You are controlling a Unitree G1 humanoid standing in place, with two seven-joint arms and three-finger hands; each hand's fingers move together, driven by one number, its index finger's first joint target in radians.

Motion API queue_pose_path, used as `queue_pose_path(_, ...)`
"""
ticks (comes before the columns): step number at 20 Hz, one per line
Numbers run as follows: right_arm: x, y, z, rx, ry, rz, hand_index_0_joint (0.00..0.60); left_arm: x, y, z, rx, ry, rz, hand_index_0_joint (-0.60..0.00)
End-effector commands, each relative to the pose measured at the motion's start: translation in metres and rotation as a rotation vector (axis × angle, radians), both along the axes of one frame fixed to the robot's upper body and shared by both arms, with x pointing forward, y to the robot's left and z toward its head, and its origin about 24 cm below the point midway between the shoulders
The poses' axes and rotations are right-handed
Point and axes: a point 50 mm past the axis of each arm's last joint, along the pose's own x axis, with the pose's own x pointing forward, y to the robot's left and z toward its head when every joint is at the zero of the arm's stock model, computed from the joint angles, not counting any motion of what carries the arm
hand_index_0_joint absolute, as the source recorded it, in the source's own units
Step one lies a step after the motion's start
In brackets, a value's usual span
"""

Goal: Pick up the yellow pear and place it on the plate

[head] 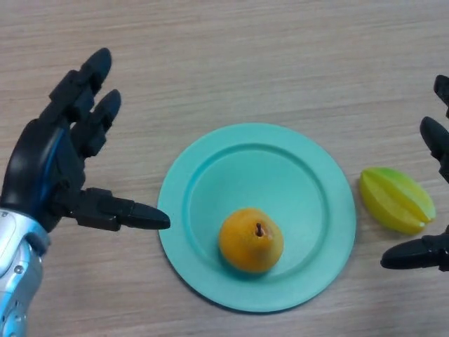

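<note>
The yellow-orange pear (pixel 251 240) lies on the teal plate (pixel 280 161), in its front part, stem up. My left hand (pixel 49 165) is open to the left of the plate, fingers straight, thumb pointing at the plate's rim without touching it. My right hand (pixel 436 140) shows only partly at the right edge, fingers spread and thumb low, holding nothing.
A yellow-green starfruit (pixel 396 199) lies on the wooden table (pixel 231 56) just right of the plate, between the plate and my right hand.
</note>
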Motion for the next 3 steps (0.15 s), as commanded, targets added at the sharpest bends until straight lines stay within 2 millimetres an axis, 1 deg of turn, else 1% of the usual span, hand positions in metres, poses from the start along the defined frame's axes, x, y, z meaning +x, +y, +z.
queue_pose_path(1, -0.0037, -0.0025, 0.033, -0.054, -0.238, 0.02, 0.0, -0.0117, 0.0124, 0.0385, 0.0, -0.25, 0.037, 0.0)
queue_pose_path(3, -0.0003, -0.0027, 0.0355, -0.078, -0.264, 0.019, 0.0, -0.0118, 0.0132, 0.0339, 0.01, -0.232, 0.044, 0.0)
